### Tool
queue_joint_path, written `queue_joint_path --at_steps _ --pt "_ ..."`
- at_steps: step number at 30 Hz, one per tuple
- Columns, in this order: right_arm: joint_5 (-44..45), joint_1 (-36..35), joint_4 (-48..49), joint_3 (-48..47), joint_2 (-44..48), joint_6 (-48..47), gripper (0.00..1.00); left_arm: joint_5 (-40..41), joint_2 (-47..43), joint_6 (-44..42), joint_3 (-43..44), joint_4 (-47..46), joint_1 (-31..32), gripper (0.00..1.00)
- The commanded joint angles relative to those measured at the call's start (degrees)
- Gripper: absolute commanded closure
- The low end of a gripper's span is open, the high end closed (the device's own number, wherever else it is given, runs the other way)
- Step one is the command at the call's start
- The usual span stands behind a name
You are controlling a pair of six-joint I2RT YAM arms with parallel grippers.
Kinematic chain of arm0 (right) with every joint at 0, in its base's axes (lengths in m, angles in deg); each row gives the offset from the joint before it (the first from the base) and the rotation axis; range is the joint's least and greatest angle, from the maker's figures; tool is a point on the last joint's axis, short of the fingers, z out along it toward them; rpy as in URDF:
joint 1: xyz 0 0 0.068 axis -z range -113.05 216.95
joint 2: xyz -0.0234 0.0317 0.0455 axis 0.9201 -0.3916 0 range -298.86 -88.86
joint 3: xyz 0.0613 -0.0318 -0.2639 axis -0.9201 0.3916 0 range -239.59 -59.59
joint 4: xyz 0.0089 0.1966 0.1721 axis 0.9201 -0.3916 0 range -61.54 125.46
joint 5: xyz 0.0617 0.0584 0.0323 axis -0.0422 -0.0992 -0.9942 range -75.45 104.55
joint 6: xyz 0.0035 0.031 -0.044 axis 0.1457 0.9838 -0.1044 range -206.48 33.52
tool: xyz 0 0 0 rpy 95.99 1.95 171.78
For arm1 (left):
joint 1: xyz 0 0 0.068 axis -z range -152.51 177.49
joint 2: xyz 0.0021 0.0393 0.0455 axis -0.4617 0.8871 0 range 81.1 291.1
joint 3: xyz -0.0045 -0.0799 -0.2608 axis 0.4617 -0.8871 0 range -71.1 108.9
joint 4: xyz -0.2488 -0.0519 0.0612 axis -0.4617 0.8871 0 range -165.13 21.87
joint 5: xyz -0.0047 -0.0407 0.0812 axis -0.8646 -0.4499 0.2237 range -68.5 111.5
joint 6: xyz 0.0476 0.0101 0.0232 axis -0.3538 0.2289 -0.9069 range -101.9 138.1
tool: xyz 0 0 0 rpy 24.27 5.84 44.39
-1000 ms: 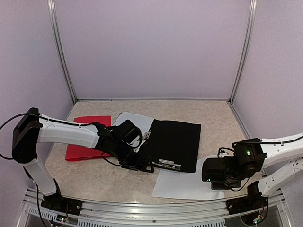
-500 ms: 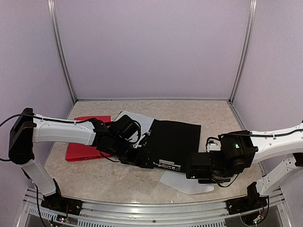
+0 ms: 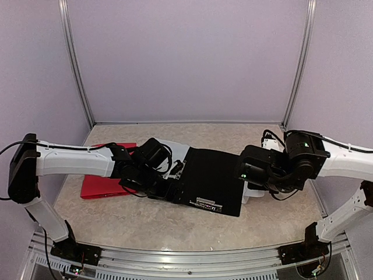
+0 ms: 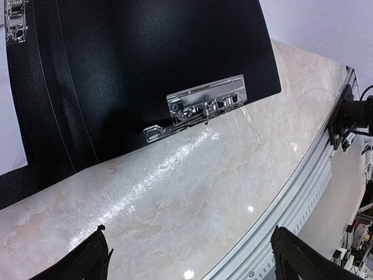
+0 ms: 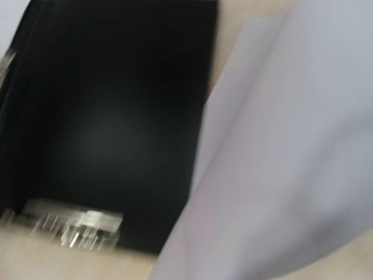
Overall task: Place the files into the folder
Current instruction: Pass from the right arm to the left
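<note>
The black folder [image 3: 213,178] lies open at mid-table, its metal clip [image 4: 204,108] near the front edge. My right gripper [image 3: 245,178] hangs at the folder's right edge, shut on a blank white file [image 5: 291,146] that curls up beside it. Only a strip of that file [image 3: 249,194] shows in the top view. The right wrist view is blurred and the fingers do not show there. My left gripper [image 4: 192,259] is wide open and empty over bare table just in front of the folder [image 4: 145,58]. Another white file [image 3: 169,149] lies on the folder's left flap.
A closed red folder [image 3: 105,181] lies at the left, behind my left arm. The aluminium rail [image 4: 303,192] runs along the table's near edge. Lilac walls close in the back and both sides.
My right gripper has lifted the white file off the front right of the table and carried it back and left to the folder's right edge. The left gripper has drifted slightly back.
</note>
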Motion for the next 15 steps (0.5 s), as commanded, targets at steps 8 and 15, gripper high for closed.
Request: queue_joint_path --at_steps 8,15 --pt "2.38 17.75 18.53 -0.56 2.36 -36.66 1.00 5.48 -0.46 -0.94 5.66 2.71 -1.63 0.05" --pt "-5.58 26.29 34.40 -4.31 -3.38 -54.96 1.00 7.80 -0.44 -2.67 9.80 3.18 -5.91 0.03"
